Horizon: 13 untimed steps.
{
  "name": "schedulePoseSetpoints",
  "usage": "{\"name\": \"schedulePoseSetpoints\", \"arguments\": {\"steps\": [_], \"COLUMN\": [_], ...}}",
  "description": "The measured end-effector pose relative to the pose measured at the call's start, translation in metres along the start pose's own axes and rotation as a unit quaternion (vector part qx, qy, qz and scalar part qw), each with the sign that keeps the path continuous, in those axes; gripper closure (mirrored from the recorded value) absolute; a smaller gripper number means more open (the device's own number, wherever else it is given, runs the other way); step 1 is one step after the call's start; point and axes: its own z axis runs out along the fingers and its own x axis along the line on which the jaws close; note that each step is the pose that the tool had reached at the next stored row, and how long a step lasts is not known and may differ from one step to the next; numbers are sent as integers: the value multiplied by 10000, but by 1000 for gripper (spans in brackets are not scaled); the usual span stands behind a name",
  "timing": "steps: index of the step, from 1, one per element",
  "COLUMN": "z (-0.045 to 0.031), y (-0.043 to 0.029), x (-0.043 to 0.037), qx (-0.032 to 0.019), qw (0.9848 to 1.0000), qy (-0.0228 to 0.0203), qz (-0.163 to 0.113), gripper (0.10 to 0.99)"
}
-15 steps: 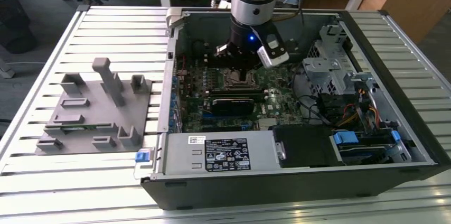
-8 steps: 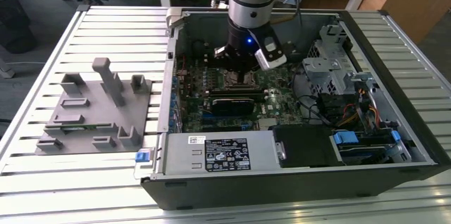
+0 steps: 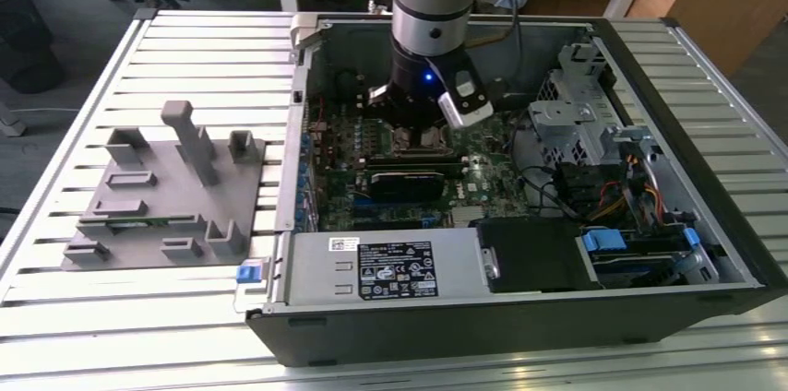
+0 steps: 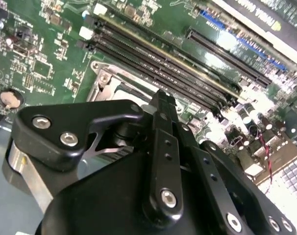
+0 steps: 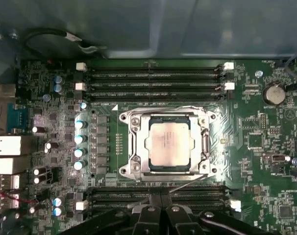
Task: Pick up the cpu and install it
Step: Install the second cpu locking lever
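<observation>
Already socketed, cpu (image 5: 168,142) just beside empty end effector (image 5: 160,196), fingers pressed together.

Even, bright overhead light fills the exterior view, though the inside of the computer case (image 3: 518,179) sits in deeper shade. In the first wrist view the motherboard (image 5: 266,161) is evenly lit, with soft glare on the cpu (image 5: 169,143). The second wrist view has blown-out white patches on the board and blurred black linkage up close.
</observation>
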Motion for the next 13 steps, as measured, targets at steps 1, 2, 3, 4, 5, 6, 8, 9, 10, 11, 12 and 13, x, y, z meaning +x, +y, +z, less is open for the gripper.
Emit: {"name": "schedulePoseSetpoints", "arguments": {"steps": [1, 2, 3, 4, 5, 6, 8, 9, 10, 11, 12, 13], "z": [9, 17, 25, 33, 45, 57, 87, 101, 109, 116, 122, 127], "y": [-10, -16, -22, -25, -26, -28, -31, -32, -35, -38, -41, -43], "x": [7, 15, 26, 45, 59, 69, 77, 81, 81, 81, 81, 82], "qx": [-6, -10, -17, -28, -35, -40, -50, -56, -69, -90, -117, -146], "qw": [10000, 10000, 10000, 10000, 10000, 10000, 10000, 10000, 10000, 10000, 9999, 9999], "qy": [0, 0, 0, 1, 0, 1, 1, 1, 2, 3, 3, 3], "qz": [2, 3, 3, 4, 4, 4, 4, 5, 6, 9, 13, 15], "gripper": [980, 980, 980, 980, 980, 980, 980, 980, 980, 980, 980, 980]}}
